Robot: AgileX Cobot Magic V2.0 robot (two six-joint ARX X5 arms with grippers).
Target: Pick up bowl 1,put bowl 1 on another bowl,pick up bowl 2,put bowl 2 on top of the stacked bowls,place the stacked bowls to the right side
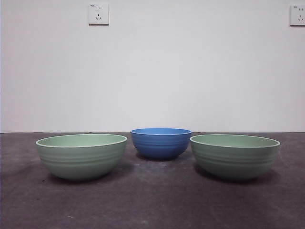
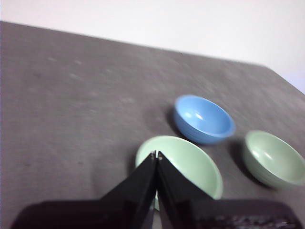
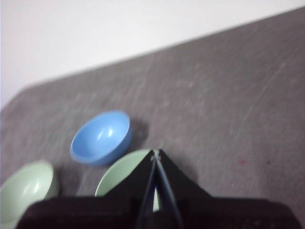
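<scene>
The left pincer [image 2: 156, 155] hangs above the bench with its two black jaws pressed together, holding nothing, over the pale green bowl on the left [image 2: 180, 168]. The right pincer [image 3: 156, 153] is pinched tight too, empty, above the pale green bowl on the right [image 3: 125, 175]. Three bowls stand on the dark bench [image 1: 152, 205], each apart from the others: two pale green ones with light rims, left [image 1: 81, 156] and right [image 1: 234, 155], and one blue ridged bowl [image 1: 161, 142] between them, set farther back toward the wall. None is stacked yet. From the front, bare bench lies ahead of the bowls and outward of each green one. Two white sockets [image 1: 98, 14] sit high on the wall.
</scene>
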